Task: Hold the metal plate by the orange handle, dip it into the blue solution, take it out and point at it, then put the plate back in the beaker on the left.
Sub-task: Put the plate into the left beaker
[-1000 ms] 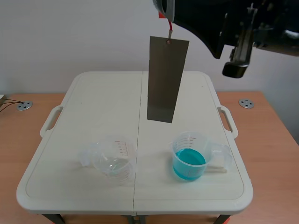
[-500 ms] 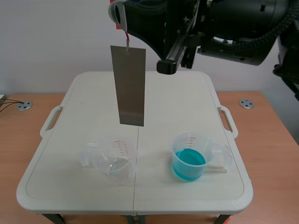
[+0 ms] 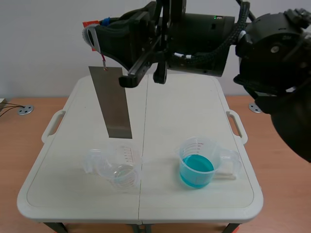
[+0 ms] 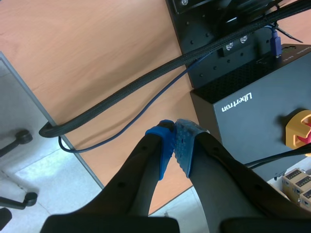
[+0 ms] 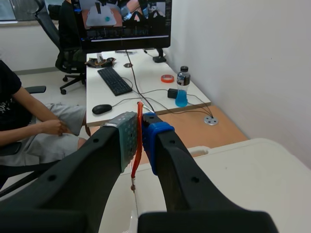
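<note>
I note the right gripper, clamped on the handle, has carried the plate leftward. It now hangs above the left beaker, so I judge lowering is next. The left gripper is closed and empty.

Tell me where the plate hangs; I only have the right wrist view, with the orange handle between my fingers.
Observer: The scene view shows the metal plate hanging tilted by its orange handle from the right gripper, its lower edge just over the empty beaker, not inside.
Operator: And the solution?
Observer: The beaker of blue solution stands apart, on the table's right half.
Operator: Left gripper?
Observer: The left gripper is shut on nothing, facing a black box.
</note>
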{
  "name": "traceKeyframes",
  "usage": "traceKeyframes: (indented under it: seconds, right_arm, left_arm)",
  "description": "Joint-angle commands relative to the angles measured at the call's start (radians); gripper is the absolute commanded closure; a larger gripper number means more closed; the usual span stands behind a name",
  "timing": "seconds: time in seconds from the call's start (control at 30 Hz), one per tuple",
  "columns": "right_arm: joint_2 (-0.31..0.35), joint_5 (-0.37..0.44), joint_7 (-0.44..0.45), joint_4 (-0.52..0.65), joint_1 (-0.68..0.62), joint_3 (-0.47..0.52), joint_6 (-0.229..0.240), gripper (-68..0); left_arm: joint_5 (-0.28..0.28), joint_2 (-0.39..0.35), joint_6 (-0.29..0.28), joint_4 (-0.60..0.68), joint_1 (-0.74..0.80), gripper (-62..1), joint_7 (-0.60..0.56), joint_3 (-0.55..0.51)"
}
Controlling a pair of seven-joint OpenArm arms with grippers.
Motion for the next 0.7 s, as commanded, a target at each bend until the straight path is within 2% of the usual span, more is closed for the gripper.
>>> traceKeyframes:
  seconds: [0.0, 0.3, 0.57, 0.67]
  right_arm:
    - [-0.009, 0.003, 0.014, 0.003, 0.023, -0.006, 0.003, -1.3]
    - [-0.031, -0.007, -0.003, -0.006, 0.021, -0.055, 0.003, -1.3]
    - [-0.031, -0.007, -0.005, -0.024, 0.015, -0.056, 0.003, -1.3]
    - [-0.031, -0.007, -0.004, -0.042, 0.014, -0.056, 0.003, -1.3]
  left_arm:
    - [-0.006, -0.006, -0.006, 0.009, 0.013, -1.5, -0.003, -0.001]
    - [-0.006, -0.006, -0.006, 0.007, 0.007, -1.5, -0.004, -0.001]
    - [-0.006, -0.006, -0.005, 0.006, -0.003, -1.5, -0.003, -0.001]
    - [0.015, -0.006, -0.002, 0.006, -0.01, -1.5, -0.003, -0.001]
